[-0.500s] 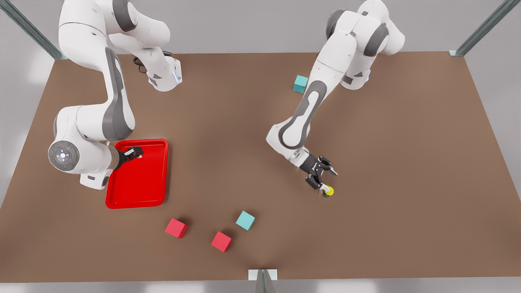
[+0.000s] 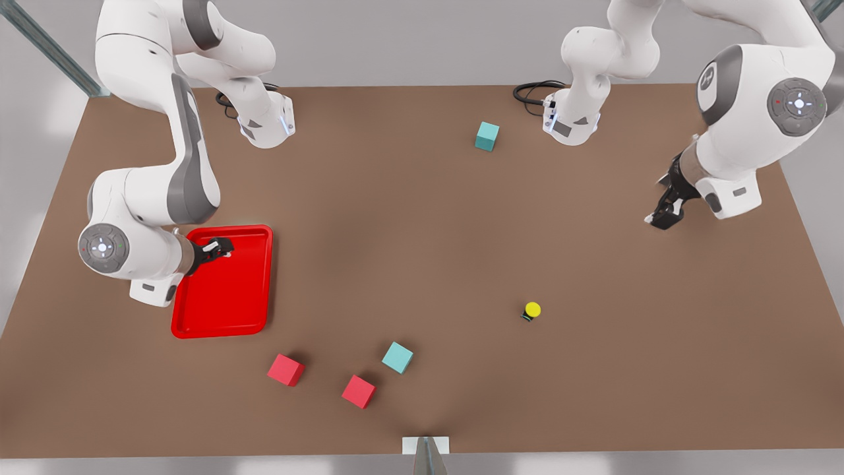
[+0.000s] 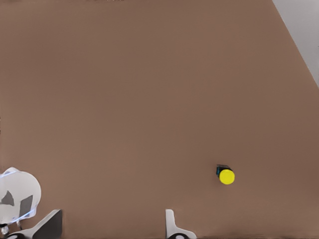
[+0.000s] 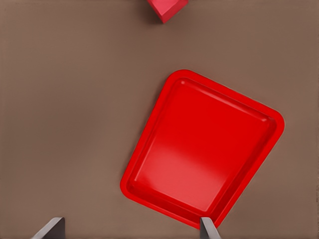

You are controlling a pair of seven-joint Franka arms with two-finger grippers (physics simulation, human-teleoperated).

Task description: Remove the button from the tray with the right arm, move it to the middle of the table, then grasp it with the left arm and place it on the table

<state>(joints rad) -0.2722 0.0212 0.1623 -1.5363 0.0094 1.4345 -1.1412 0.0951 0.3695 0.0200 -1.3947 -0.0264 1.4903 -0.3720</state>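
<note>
The button (image 2: 531, 310), yellow cap on a small dark body, stands by itself on the brown table (image 2: 422, 218), right of centre in the front view; the left wrist view shows the button (image 3: 226, 176) too. My left gripper (image 2: 663, 214) hangs open well off to the front view's right, far from it, fingertips spread wide (image 3: 109, 224). Over the far end of the bare red tray (image 2: 224, 330) at the front view's left, my right gripper (image 2: 217, 249) is open and holds nothing. The tray (image 4: 199, 149) lies below that gripper (image 4: 129, 229).
Two red cubes (image 2: 285, 369) (image 2: 359, 391) and a teal cube (image 2: 397, 357) lie near the front edge. Another teal cube (image 2: 486, 136) sits at the back, near an arm base. A metal post (image 2: 426, 452) stands at the front edge.
The left gripper has let go of the button and swung far away to the front view's right. The button stays where it was. The right arm has barely moved.
</note>
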